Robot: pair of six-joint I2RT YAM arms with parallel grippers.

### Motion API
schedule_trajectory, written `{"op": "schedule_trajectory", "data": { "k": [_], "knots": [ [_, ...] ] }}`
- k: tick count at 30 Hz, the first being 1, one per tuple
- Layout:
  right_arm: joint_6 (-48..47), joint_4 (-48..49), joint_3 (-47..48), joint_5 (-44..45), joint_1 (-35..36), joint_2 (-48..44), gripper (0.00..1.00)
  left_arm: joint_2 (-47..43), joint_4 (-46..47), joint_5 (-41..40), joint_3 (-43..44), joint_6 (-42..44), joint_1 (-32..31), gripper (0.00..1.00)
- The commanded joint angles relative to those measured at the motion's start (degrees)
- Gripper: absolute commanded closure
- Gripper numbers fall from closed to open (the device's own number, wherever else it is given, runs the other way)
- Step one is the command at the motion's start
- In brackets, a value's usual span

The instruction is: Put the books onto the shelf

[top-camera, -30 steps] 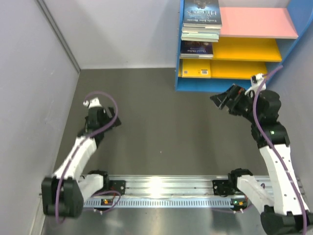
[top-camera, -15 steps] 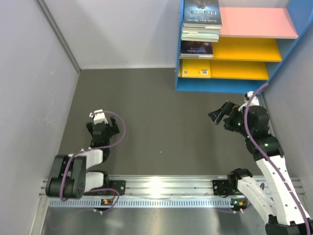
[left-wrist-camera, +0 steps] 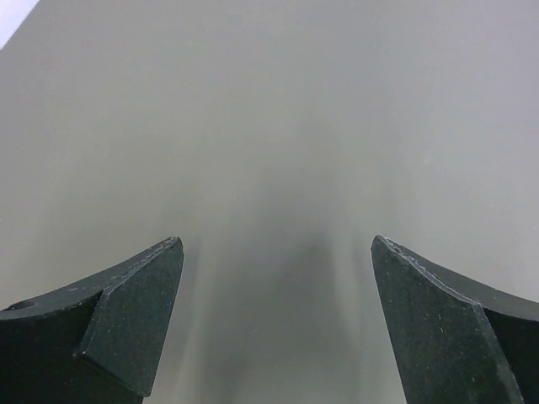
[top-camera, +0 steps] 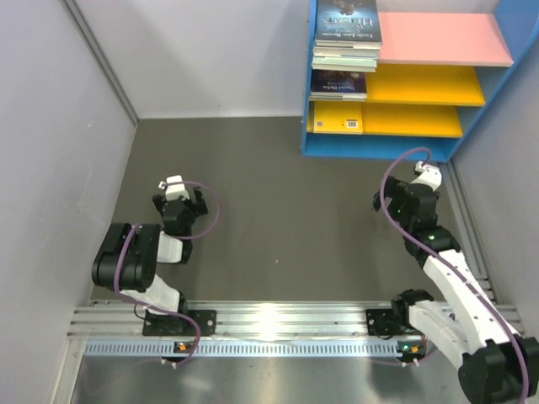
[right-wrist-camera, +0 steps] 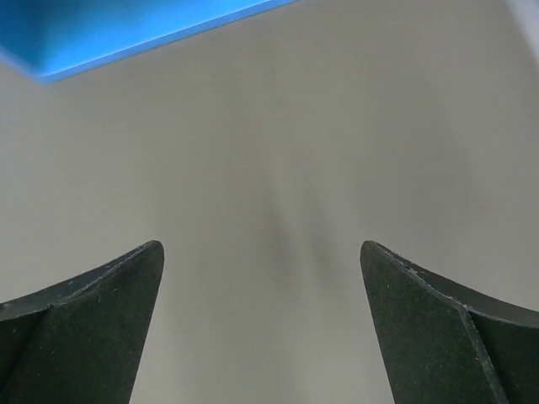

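Note:
The shelf (top-camera: 476, 39) stands at the back right, with blue sides, a pink top board and two yellow boards. Several books (top-camera: 346, 34) lie stacked at the left end of the pink board. A navy book (top-camera: 338, 84) lies on the upper yellow board and a yellow-orange book (top-camera: 335, 118) on the lower one. My left gripper (top-camera: 178, 209) sits low over the grey table at the left, open (left-wrist-camera: 276, 242) and holding nothing. My right gripper (top-camera: 396, 200) is in front of the shelf's base, also open (right-wrist-camera: 261, 246) with only bare table between its fingers.
Grey walls close in on the left (top-camera: 50, 151) and right. The shelf's blue base edge (right-wrist-camera: 126, 25) shows at the top of the right wrist view. The metal rail (top-camera: 278, 324) with both arm bases runs along the near edge.
The left arm has folded back toward its base. The right gripper dropped away from the shelf and now points more level than down over the table; the left gripper drew in and lowered. Both stayed open.

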Motion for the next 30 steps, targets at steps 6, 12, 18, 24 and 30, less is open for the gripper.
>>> {"op": "schedule_trajectory", "data": {
  "k": [6, 12, 18, 24, 30],
  "knots": [
    [-20.80, 53.15, -23.64, 6.93, -0.64, 6.99, 0.00, -0.10, 6.19, 1.28, 0.19, 1.06, 0.33, 0.01],
    [-25.79, 85.53, -27.54, 2.11, -4.77, 26.22, 0.00, -0.02, 6.10, 1.28, 0.19, 1.15, 0.33, 0.01],
    [-20.98, 88.32, -23.31, -8.09, -10.76, 37.24, 0.00, -0.02, 6.10, 1.19, 0.19, 1.15, 0.33, 0.01],
    [-22.74, 84.22, -21.46, -11.36, -10.50, 36.90, 0.00, -0.02, 6.19, 1.28, 0.19, 1.15, 0.33, 0.01],
    [-22.83, 84.57, -21.46, -10.74, -10.06, 36.91, 0.00, 0.07, 6.10, 1.28, 0.19, 1.15, 0.33, 0.01]
  ]
}}
